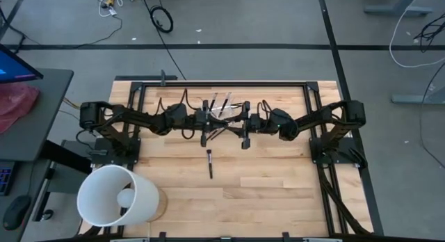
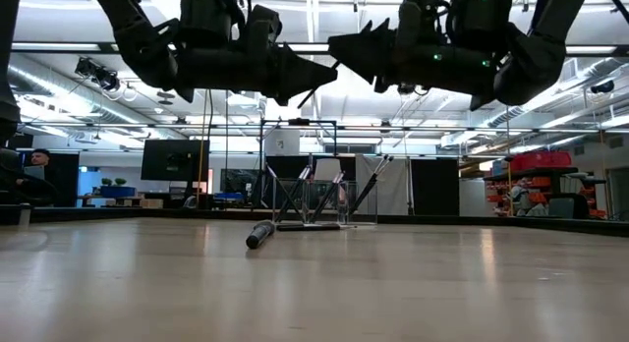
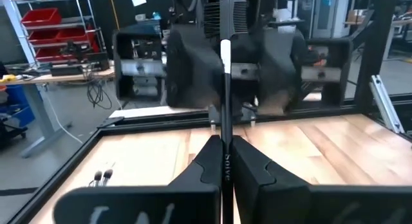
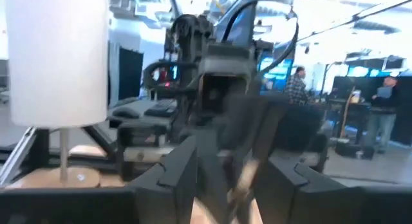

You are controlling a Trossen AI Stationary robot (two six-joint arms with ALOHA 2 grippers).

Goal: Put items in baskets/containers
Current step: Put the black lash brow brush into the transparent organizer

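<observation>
Gripping a thin makeup brush between its closed fingers, the left tool hangs high above the middle of the desk, the brush's long axis running out past the fingertips toward the right arm facing it. The right tool sits just opposite, its fingers partly open; something blurred lies between them in its wrist view, and I cannot tell whether it is held. From the low view both tools hover well above the wood, tips pointing at each other with a small gap between. Below and slightly beyond them, near the far edge of the desk, stands the small clear holder, and several brushes already lean in it, fanned outward at different tilts with their upper ends splayed apart. Nearer the front, one loose brush lies flat on the bare wood, well apart from the holder; from above, its long axis runs roughly front to back, with the bristle end toward the holder. At the front left corner of the desk a large white bucket stands upright with its mouth up toward the overhead camera. A person stands in the room beyond.
</observation>
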